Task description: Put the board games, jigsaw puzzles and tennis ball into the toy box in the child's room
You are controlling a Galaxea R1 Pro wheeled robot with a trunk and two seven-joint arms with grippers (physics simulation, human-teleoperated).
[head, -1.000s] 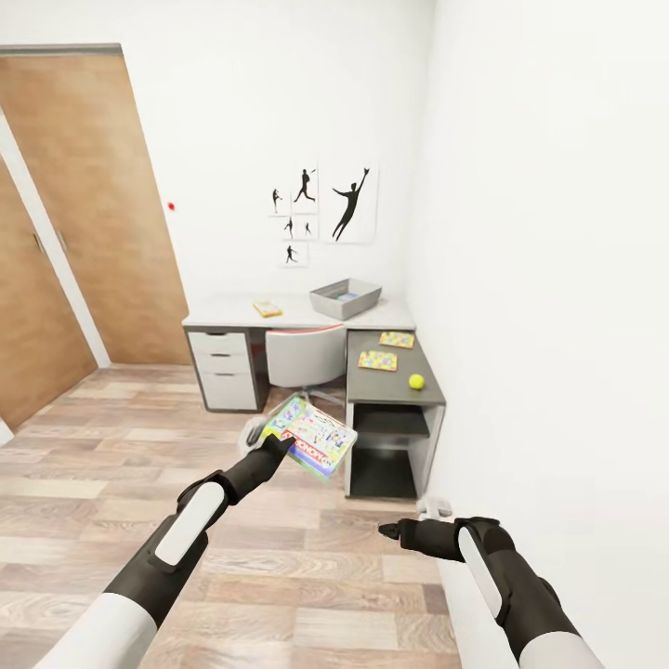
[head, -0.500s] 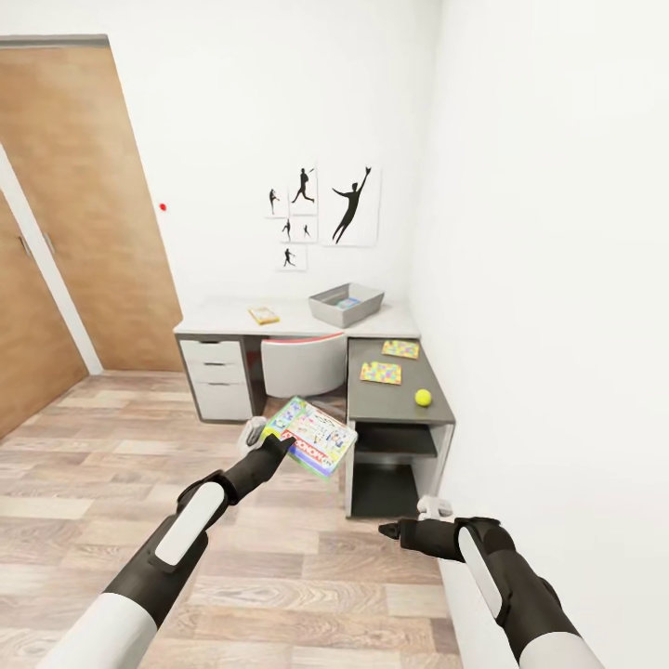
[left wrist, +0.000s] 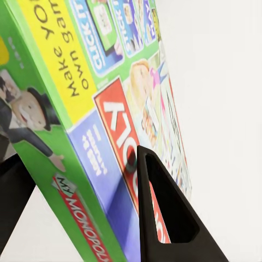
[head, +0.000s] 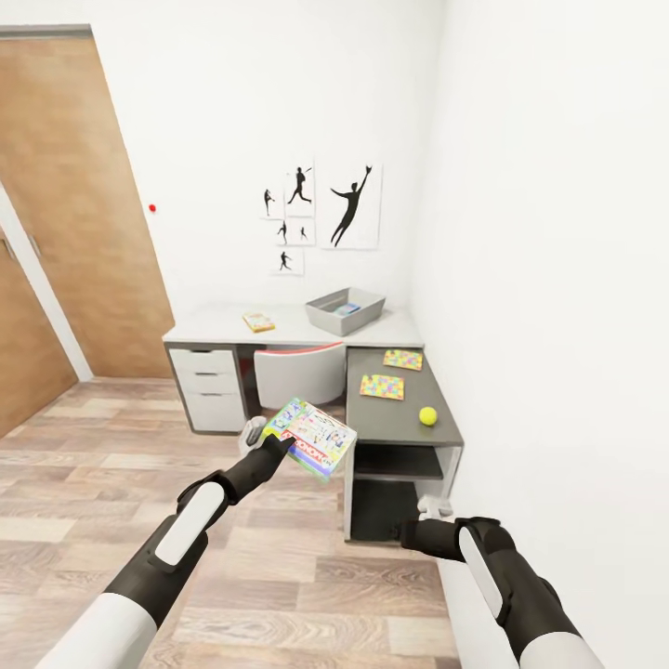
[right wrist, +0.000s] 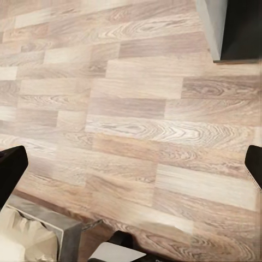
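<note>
- Clamped on the Monopoly box [head: 311, 439], the left gripper [head: 279, 448] pinches one edge, a finger on each face, as the left wrist view shows; the box juts forward and up from it, tilted.
- Fingers of the right gripper [head: 409, 533] stand wide apart over bare wood floor [right wrist: 136, 120] in the right wrist view, holding nothing.
- Ahead and beyond the held box, the grey toy box [head: 346, 310] sits on the pale desk top [head: 223, 327], well apart from the left gripper; my guess is that the left arm, already loaded, must reach forward and slightly right to it.
- Lying on the lower dark desk [head: 400, 423] to the right are two puzzle boxes [head: 382, 386] and the tennis ball [head: 427, 415], nearer the right arm.
- A small yellowish box [head: 259, 321] lies on the pale top, left of the toy box.
- Readable print: "MONOPOLY" along the box's edge and on its red band, plus "Make your own game".
</note>
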